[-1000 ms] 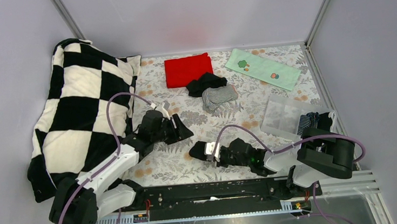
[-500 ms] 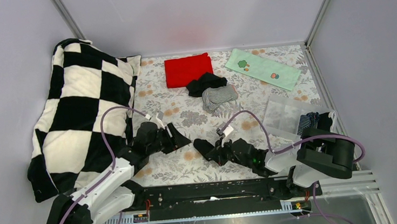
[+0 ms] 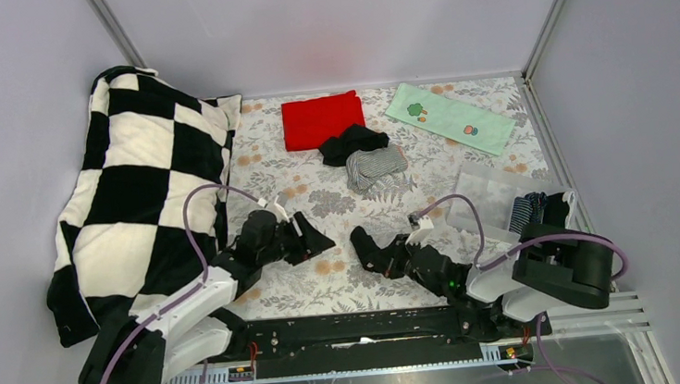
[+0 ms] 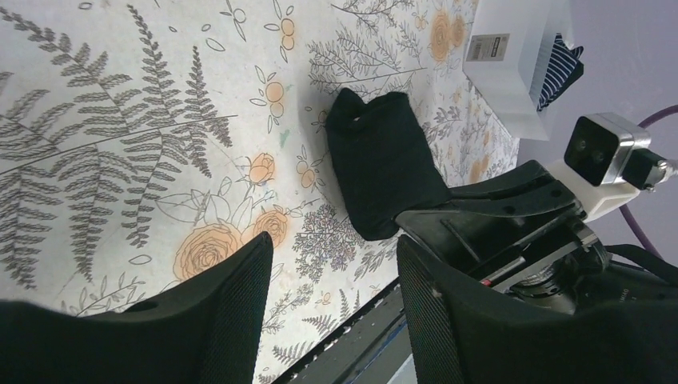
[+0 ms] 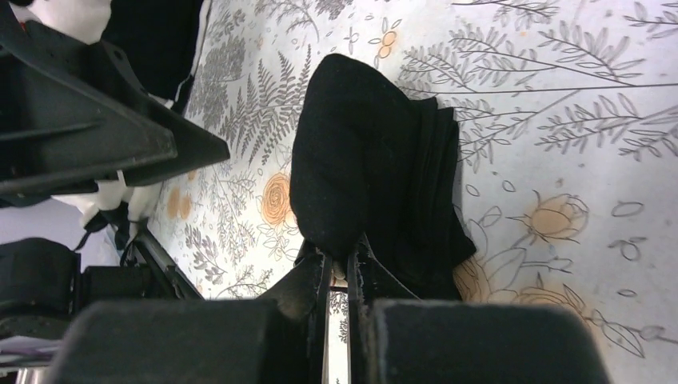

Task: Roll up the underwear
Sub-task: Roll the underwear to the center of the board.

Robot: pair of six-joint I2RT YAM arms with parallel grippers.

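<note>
Black brief (image 5: 376, 168), bunched into a compact bundle, lies on table (image 3: 318, 194) front-center, pinched by right gripper (image 5: 336, 264). Left gripper (image 4: 336, 296) spread wide, empty, just beside. Rear pile (image 3: 366, 157) (black + grey-striped) looks unrolled, so prob. most work remains.

Lab test booth — plain grey walls (image 3: 331, 26), aluminium rails (image 3: 557, 9), floral tablecloth (image 3: 317, 189).

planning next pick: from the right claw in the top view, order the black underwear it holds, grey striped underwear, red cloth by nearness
1. black underwear, in the right claw
2. grey striped underwear, mid table
3. red cloth, far edge
</note>
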